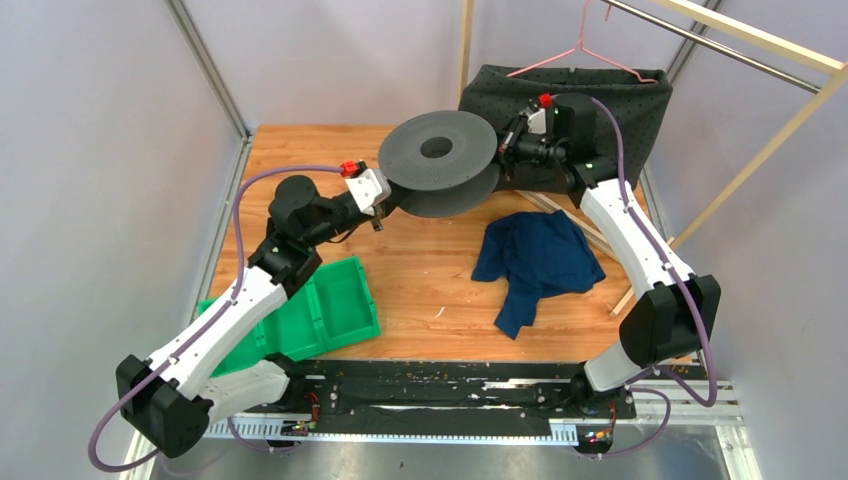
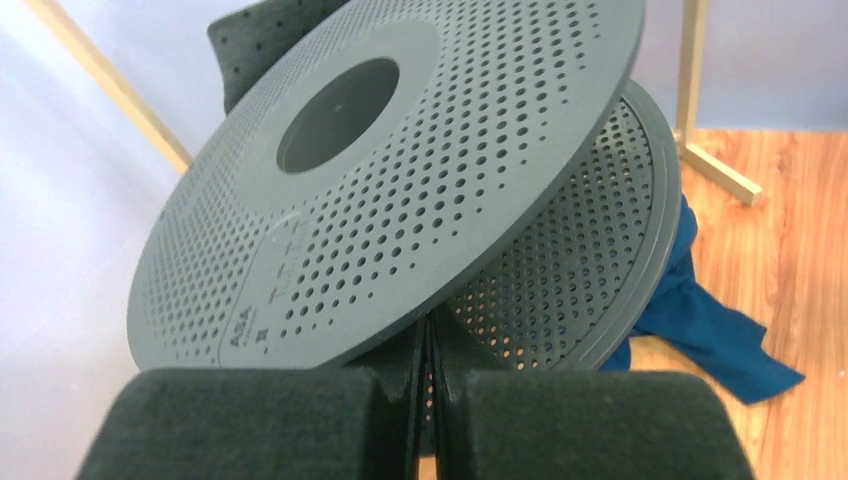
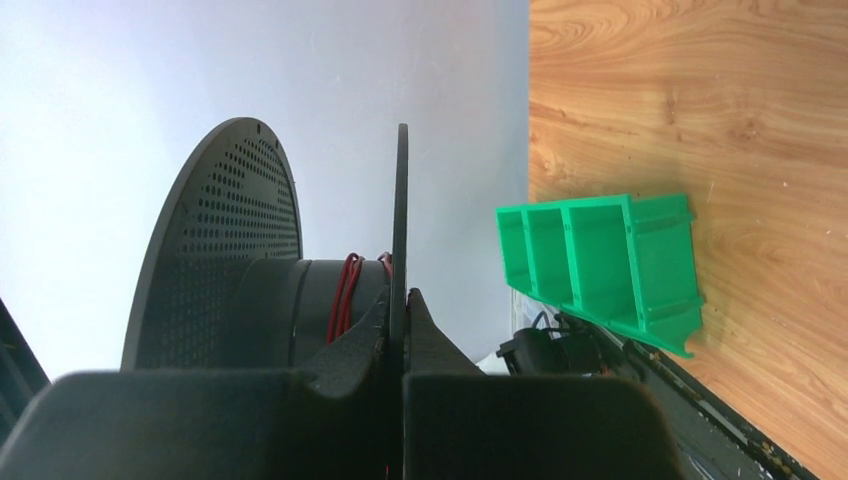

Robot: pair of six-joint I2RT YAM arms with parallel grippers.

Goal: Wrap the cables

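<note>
The dark grey perforated spool (image 1: 440, 160) hangs tilted above the back of the table between both grippers. A few turns of thin red cable (image 3: 345, 295) lie round its hub. No cable shows in the other views. My right gripper (image 1: 503, 148) is shut on the rim of one flange, which runs edge-on between its fingers in the right wrist view (image 3: 400, 310). My left gripper (image 1: 383, 212) sits at the spool's near-left rim. In the left wrist view (image 2: 428, 340) its fingers are pressed together with a hairline slit, tips under the upper flange (image 2: 380, 180). Nothing shows between them.
A green divided bin (image 1: 320, 310) lies by the left arm. A crumpled blue cloth (image 1: 535, 255) lies right of centre. A dark dotted cloth hangs behind the right gripper. A wooden rack (image 1: 750, 150) with a pink hanger (image 1: 590, 50) stands at back right.
</note>
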